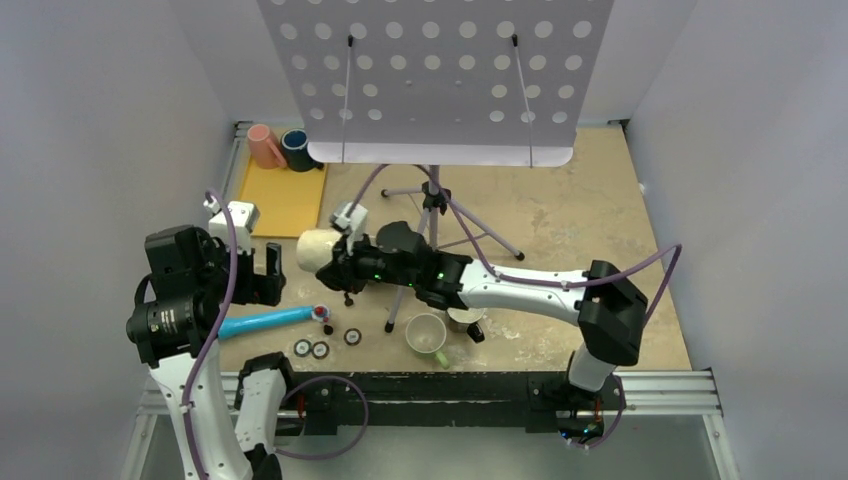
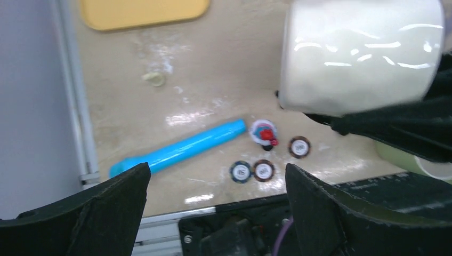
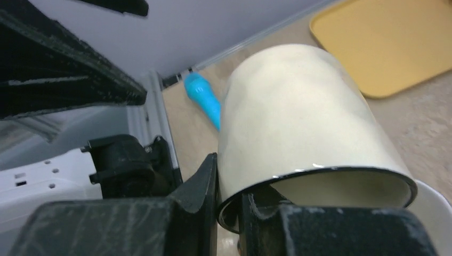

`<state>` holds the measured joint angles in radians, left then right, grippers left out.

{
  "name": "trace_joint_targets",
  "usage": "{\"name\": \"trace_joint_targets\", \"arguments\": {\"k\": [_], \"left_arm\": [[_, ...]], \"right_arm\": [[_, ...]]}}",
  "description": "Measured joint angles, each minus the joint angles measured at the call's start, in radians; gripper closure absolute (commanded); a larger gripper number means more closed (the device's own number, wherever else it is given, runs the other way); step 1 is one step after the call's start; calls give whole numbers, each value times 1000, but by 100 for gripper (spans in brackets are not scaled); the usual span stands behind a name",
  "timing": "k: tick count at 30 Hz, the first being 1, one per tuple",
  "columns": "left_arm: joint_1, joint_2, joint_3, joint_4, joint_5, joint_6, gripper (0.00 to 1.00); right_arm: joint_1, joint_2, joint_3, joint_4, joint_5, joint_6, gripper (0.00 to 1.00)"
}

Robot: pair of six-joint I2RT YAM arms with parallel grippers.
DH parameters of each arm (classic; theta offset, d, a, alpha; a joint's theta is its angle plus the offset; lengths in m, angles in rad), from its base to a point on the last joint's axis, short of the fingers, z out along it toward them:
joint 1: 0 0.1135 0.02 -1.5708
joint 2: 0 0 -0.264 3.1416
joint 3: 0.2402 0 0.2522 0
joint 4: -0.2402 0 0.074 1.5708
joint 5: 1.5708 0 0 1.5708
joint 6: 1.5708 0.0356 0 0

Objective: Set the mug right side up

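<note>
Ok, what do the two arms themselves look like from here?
The left arm and right arm have white links, black joints and a purple cable each. Their fingers are black. Green lights glow by the right wrist.

A: Mug, looks?
B: Cream enamel mug (image 1: 318, 250), glossy wall, thin dark rim around the mouth.
A: Pose?
B: On its side, roughly level. Base points left, open mouth faces right. Handle not visible in any view.
A: Where?
B: Left of centre. It looks raised off the desk (image 1: 560, 220) rather than resting on it.
A: Held?
B: Yes. The right gripper (image 3: 232, 205) pinches the rim, one finger outside the wall and one inside the mouth.
</note>
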<state>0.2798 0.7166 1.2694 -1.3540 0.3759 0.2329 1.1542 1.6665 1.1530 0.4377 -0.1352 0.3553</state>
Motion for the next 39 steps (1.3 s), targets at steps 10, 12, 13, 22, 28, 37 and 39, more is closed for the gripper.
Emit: {"name": "trace_joint_targets", "arguments": {"k": [10, 12, 13, 22, 28, 37, 39], "left_arm": [[0, 77, -87, 211, -253, 14, 0], [0, 118, -101, 242, -262, 11, 0], [0, 140, -107, 257, -266, 10, 0], [0, 167, -137, 333, -291, 10, 0], [0, 169, -155, 359, -299, 9, 0], [0, 185, -160, 394, -317, 10, 0], [0, 190, -170, 402, -317, 10, 0]], "right_arm": [[143, 195, 550, -888, 156, -341, 100], [162, 222, 571, -1009, 163, -364, 100], [166, 227, 571, -1050, 163, -368, 100], [188, 238, 571, -1343, 69, -398, 100], [212, 267, 575, -1401, -22, -434, 100], [249, 444, 643, -1501, 23, -464, 90], [251, 459, 675, -1511, 47, -465, 78]]}}
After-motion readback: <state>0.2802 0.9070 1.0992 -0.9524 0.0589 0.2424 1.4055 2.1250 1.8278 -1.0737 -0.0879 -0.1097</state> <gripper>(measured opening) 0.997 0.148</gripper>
